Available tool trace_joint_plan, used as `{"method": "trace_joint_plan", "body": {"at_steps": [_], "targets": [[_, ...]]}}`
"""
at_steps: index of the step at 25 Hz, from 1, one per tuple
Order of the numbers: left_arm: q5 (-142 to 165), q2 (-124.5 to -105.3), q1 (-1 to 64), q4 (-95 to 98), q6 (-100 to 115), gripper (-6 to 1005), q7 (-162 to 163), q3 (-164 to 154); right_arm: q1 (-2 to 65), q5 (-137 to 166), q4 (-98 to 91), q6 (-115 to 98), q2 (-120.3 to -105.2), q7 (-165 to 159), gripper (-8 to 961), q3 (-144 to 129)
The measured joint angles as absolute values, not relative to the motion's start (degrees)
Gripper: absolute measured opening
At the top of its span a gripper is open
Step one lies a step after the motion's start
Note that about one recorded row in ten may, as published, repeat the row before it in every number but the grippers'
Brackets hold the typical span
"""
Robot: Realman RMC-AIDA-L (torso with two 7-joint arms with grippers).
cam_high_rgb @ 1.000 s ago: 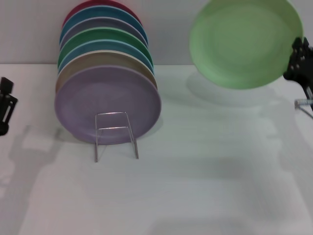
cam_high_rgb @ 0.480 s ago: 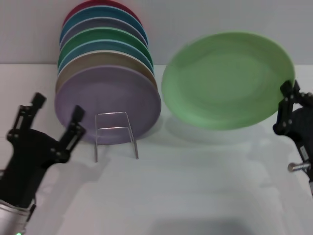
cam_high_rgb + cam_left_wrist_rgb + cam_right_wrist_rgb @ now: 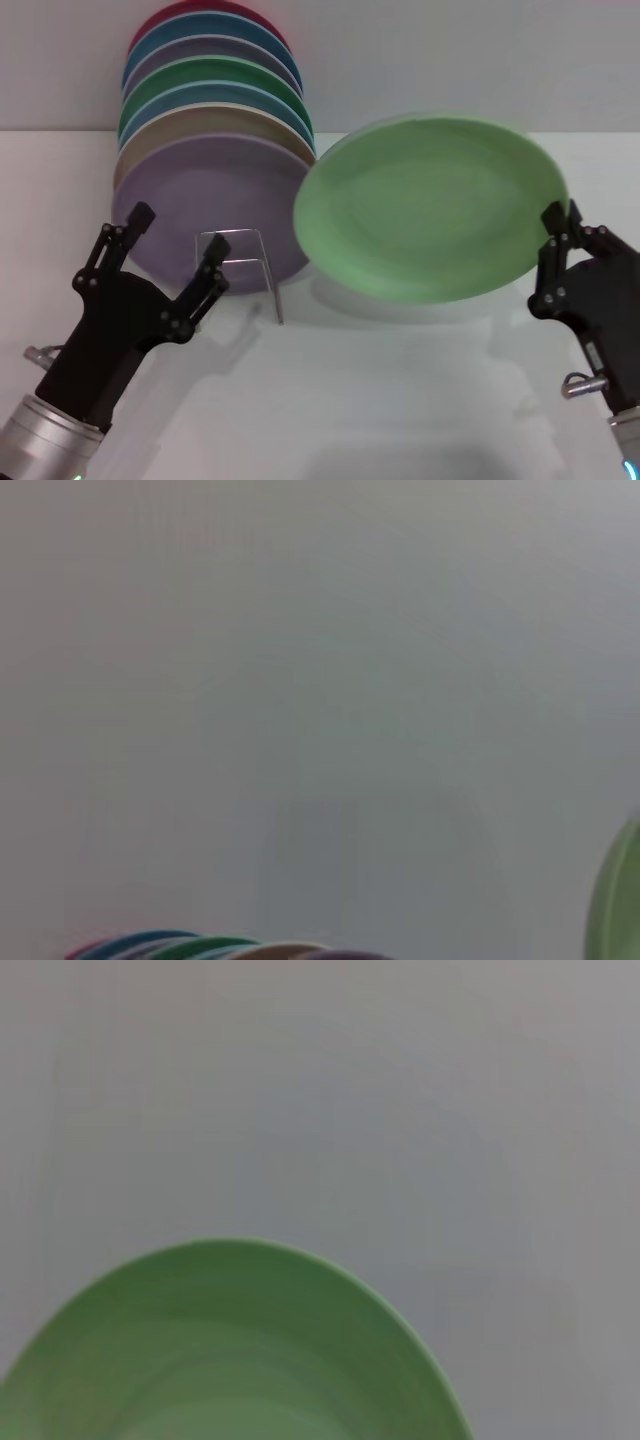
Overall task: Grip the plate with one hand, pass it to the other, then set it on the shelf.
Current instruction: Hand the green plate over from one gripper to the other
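Note:
The light green plate is held in the air at the right centre, tilted toward me. My right gripper is shut on its right rim. The plate also fills the lower left of the right wrist view, and its edge shows in the left wrist view. My left gripper is open, raised at the lower left in front of the stacked plates, apart from the green plate. The silver wire shelf stands on the table between the two grippers, in front of the lilac plate.
Several coloured plates lean in a row at the back left, lilac in front, then tan, blue, darker green, and red at the back. The white table spreads in front; a grey wall is behind.
My right gripper has brought the green plate closer to me and leftward toward the middle. My left arm has come from the left edge into view, fingers open, toward the shelf.

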State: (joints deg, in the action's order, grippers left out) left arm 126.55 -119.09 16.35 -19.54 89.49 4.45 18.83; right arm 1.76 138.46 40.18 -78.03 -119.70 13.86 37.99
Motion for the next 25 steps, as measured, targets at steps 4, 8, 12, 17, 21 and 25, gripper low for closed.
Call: {"method": "trace_joint_plan", "body": {"at_steps": [4, 8, 12, 17, 21, 25], "targets": [[126.55, -119.06, 16.35, -20.04, 88.60, 809, 4.43, 17.15, 3.15, 133.28, 40.36, -78.09, -119.74, 17.83, 28, 33.42], [126.57, -119.09, 16.42, -20.90, 86.96, 807, 4.41, 15.94, 3.99, 129.15, 40.90, -78.16, -119.76, 21.71, 31, 29.54], [126.56, -119.09, 16.66, -21.28, 85.58, 805, 4.40, 15.66, 4.22, 128.51, 41.44, -78.28, -119.78, 23.14, 34, 27.83], [126.56, -119.09, 17.52, -21.57, 84.10, 803, 4.39, 15.59, 4.38, 128.22, 41.80, -78.31, -119.87, 24.76, 38, 26.15], [126.56, -119.09, 17.78, -21.70, 82.99, 801, 4.39, 15.55, 4.39, 128.18, 41.91, -78.25, -119.88, 25.27, 41, 25.67], [126.57, -119.09, 17.85, -22.02, 82.29, 799, 4.39, 15.59, 4.30, 127.46, 42.29, -78.18, -119.88, 25.95, 44, 25.21]]}}
